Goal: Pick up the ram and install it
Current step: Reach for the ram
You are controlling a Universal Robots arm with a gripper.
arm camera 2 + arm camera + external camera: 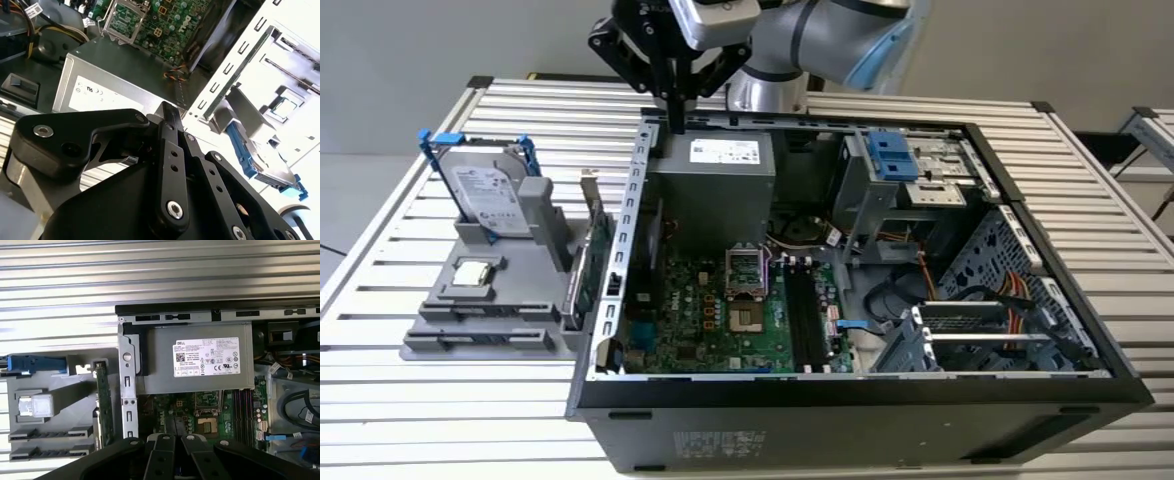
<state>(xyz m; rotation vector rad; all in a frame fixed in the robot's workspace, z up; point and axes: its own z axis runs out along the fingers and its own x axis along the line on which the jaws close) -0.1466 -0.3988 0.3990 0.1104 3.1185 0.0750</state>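
Gripper (678,120): poised over rear rim of open computer case (881,125), directly above power supply (714,175); fingers pressed together, nothing pinched.
Ram: position not determinable. Long slots of grey parts holder (447,345) and motherboard memory slots (807,320) both plainly visible; their long axes at right angles to each other.
Step judged: pre-grasp, pick not yet made.
Next move calls for spread fingers, aligned across the stick's thin faces.

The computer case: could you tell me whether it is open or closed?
Open: the computer case has no cover on its upward side, and the motherboard inside shows.
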